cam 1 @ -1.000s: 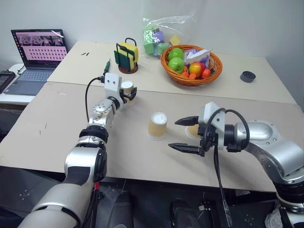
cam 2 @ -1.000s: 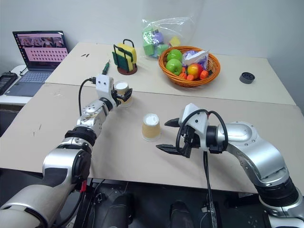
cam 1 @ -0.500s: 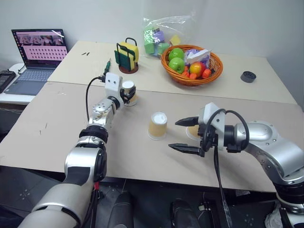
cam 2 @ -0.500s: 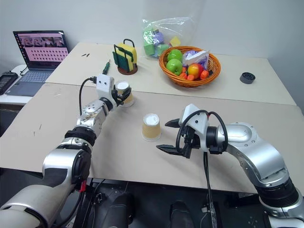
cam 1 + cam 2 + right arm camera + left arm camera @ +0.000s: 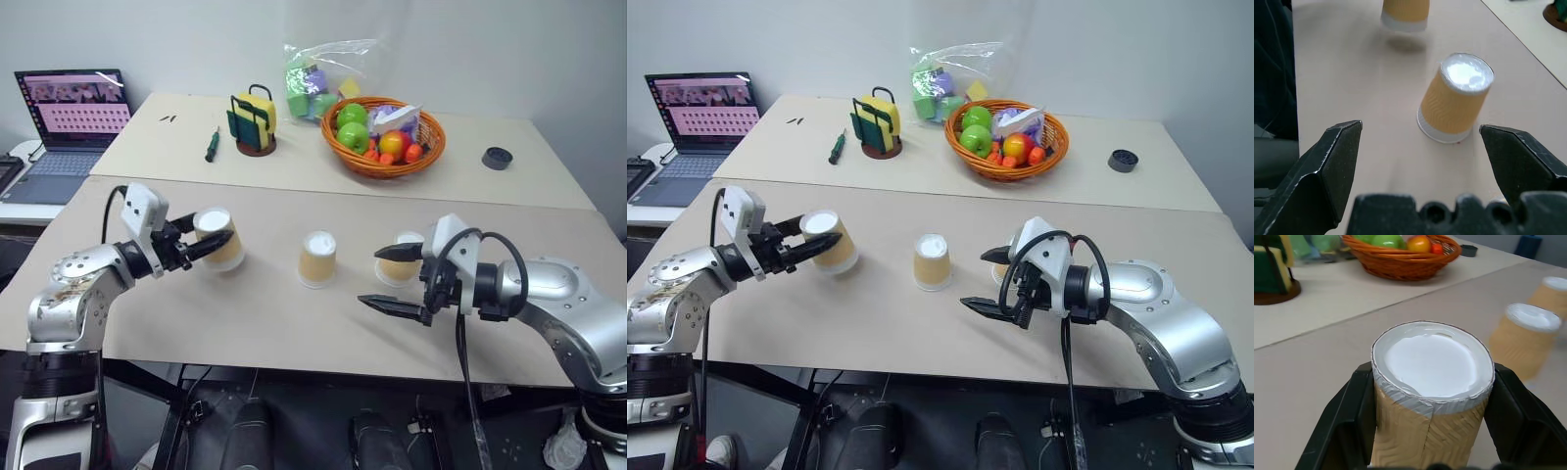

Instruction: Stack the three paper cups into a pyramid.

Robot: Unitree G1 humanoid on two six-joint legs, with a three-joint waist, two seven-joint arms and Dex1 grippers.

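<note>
A: The left gripper has its jaws clamped on one of the paper cups, upside down with the white base up, held near the desk's left side. The second cup stands inverted mid-desk, well apart from it.

B: And the third cup sits inverted just beyond the right gripper, whose jaws stand wide with nothing in them.

A: No pyramid yet, then. The two on the desk are apart, so there is no base pair.

B: That is the risk. If the held cup goes on top before those two touch, it has one rim to sit on and will likely tip.

A: The squeeze worries me too. Thin ribbed paper could dent, and a bent cup sits crooked.

B: The right jaws could also knock the third cup over while nudging it across.
</note>
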